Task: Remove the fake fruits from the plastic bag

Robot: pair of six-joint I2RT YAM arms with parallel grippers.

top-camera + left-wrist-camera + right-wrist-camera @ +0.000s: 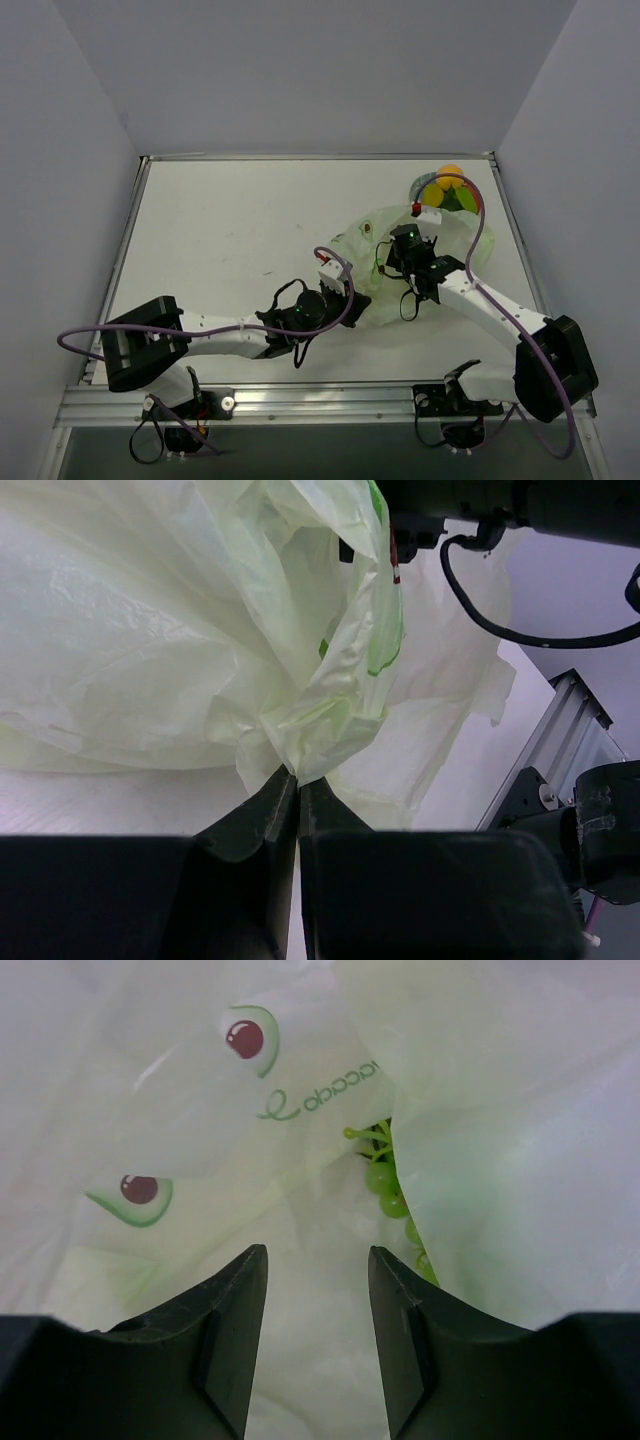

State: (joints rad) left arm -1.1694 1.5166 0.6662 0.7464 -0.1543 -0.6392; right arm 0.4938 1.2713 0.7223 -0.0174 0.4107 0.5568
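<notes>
The pale green plastic bag (pixel 372 262) lies crumpled at mid right; avocado prints show on it in the right wrist view (pixel 250 1035). My left gripper (pixel 336 276) is shut on a fold of the bag's near edge (pixel 298 778). My right gripper (pixel 404 238) is open and empty, its jaws (pixel 318 1260) pointing into the bag's mouth. A bunch of small lime-green grapes (pixel 385 1182) lies inside the bag, just beyond the right fingertip and partly hidden by a flap. A yellow fruit (pixel 434 194), an orange fruit (pixel 451 172) and a green one (pixel 420 185) sit outside the bag at the far right.
The fruits outside the bag rest on a round patterned plate (pixel 463 200) near the table's far right corner. The right arm's wrist and cable (pixel 480 520) hang over the bag. A metal rail (pixel 300 405) runs along the near edge.
</notes>
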